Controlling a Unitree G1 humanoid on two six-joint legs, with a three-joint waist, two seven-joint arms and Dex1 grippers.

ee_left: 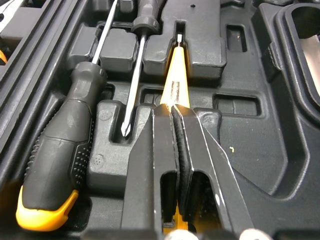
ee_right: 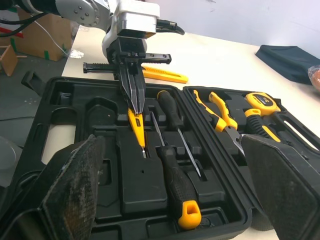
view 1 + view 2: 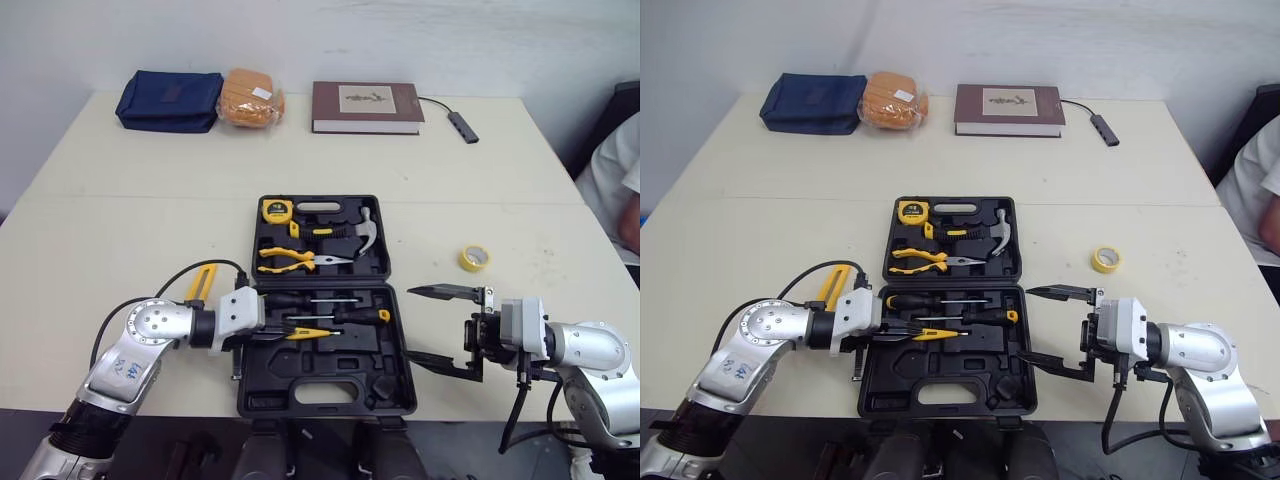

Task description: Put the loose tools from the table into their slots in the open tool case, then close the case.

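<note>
While your left gripper point(image 1: 170, 107) is clamping its jaws on the yellow tool point(image 3: 310, 333), that tool is lying in the front half of the open tool case point(image 3: 330, 385), just beside two screwdrivers point(image 3: 320, 303). Your right gripper point(image 3: 410, 324) is hovering at the case's right edge, jaws wide apart, over the tabletop point(image 3: 150, 200).
</note>
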